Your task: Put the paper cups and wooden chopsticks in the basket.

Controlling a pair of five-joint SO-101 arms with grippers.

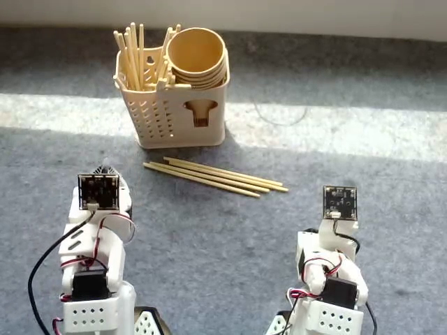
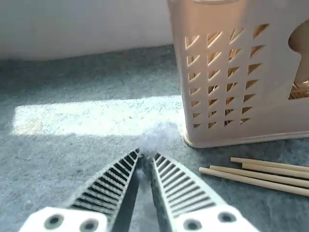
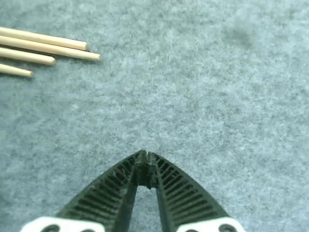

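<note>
A cream slotted basket (image 1: 174, 118) stands at the back of the grey carpet, with stacked paper cups (image 1: 197, 56) in one side and several wooden chopsticks (image 1: 136, 56) upright in the other. Several more wooden chopsticks (image 1: 213, 176) lie flat on the carpet just in front of the basket. My left gripper (image 2: 146, 155) is shut and empty, high over the carpet, short of the basket's (image 2: 241, 72) near corner, the loose chopsticks (image 2: 260, 174) off to one side. My right gripper (image 3: 146, 155) is shut and empty over bare carpet, the chopstick ends (image 3: 53, 48) farther off.
Both arms (image 1: 98, 230) (image 1: 335, 244) sit at the near edge of the carpet. A band of sunlight (image 1: 335, 132) crosses the carpet beside the basket. A pale wall edge (image 1: 314, 17) runs along the back.
</note>
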